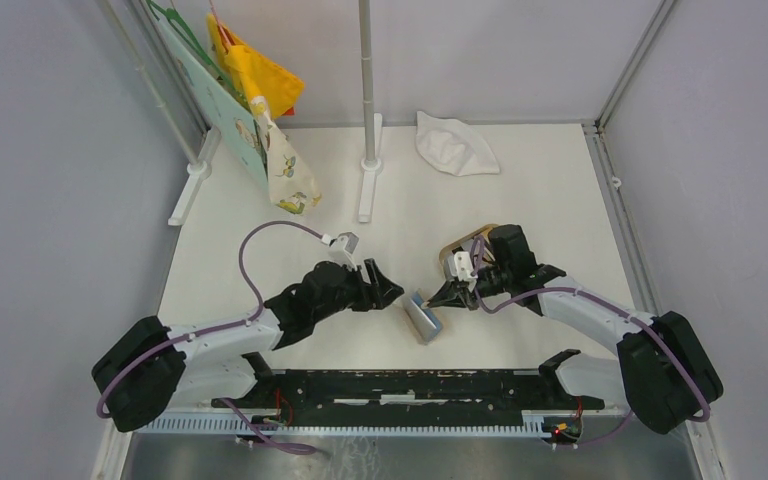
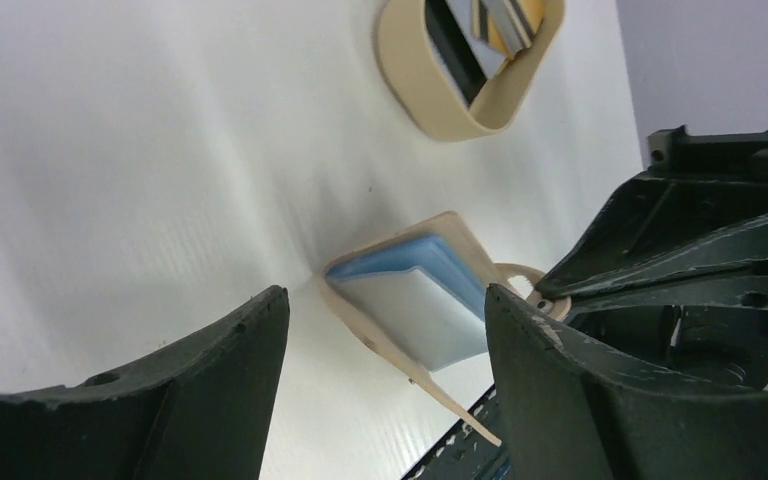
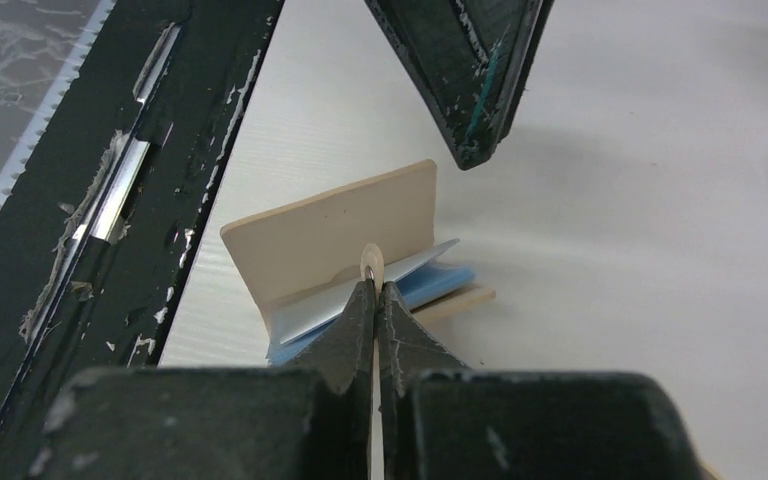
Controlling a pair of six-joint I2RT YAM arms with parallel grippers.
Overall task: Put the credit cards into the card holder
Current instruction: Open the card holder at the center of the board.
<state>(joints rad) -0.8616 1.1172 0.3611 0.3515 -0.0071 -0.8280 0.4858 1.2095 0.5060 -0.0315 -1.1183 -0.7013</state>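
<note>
Beige holder (image 3: 330,240) on counter (image 3: 610,200), snap flap clamped by right tool (image 3: 373,285), apparently to keep pockets open; left tool (image 2: 385,300) jaws apart, empty, alongside.

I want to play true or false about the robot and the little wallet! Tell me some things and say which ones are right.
1. The right tool is pinching the card holder. True.
2. The left tool is shut tight. False: it is wide open.
3. The card holder is folded closed. False: it is open, with its blue lining showing.
4. Some credit cards sit in the tan oval tray. True.
5. The white cloth covers the tray. False: it lies at the far side of the table, apart from the tray.
</note>
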